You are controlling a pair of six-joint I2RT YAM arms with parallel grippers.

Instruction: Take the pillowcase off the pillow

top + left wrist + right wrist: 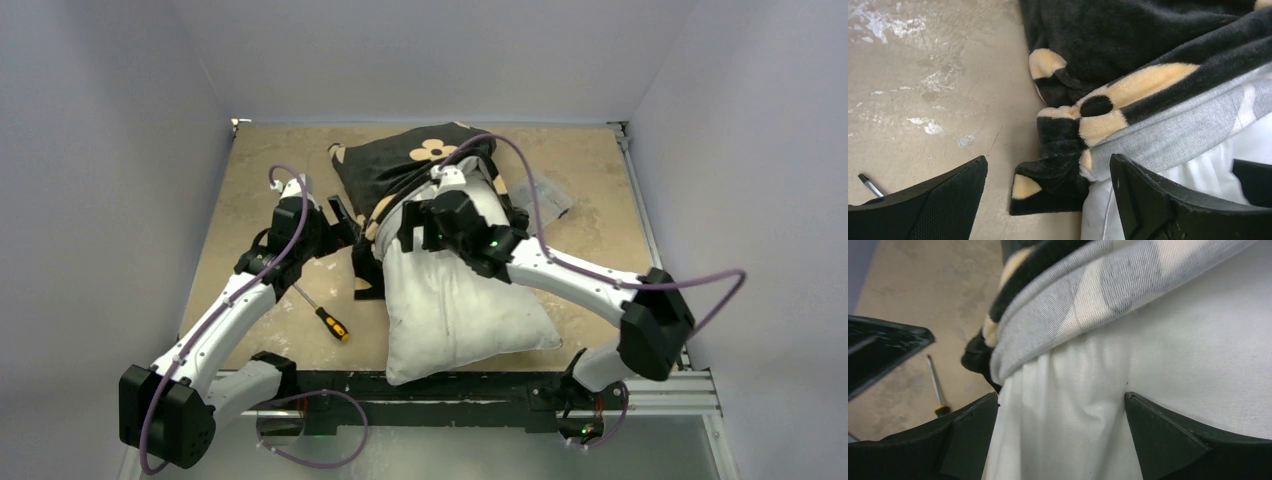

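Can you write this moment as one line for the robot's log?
pillowcase: bunched on far end | pillow: near part bare | left pincer: open by pillowcase hem | right pincer: open over pillow

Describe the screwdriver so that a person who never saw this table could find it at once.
On the tan table, look left of the white pillow. The screwdriver lies there by itself. It is the only small tool, with a yellow and black handle.

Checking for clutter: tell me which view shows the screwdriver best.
Top external: the whole screwdriver lies on the table left of the pillow, yellow-and-black handle included. Right wrist shows its shaft and handle top; left wrist only the tip.
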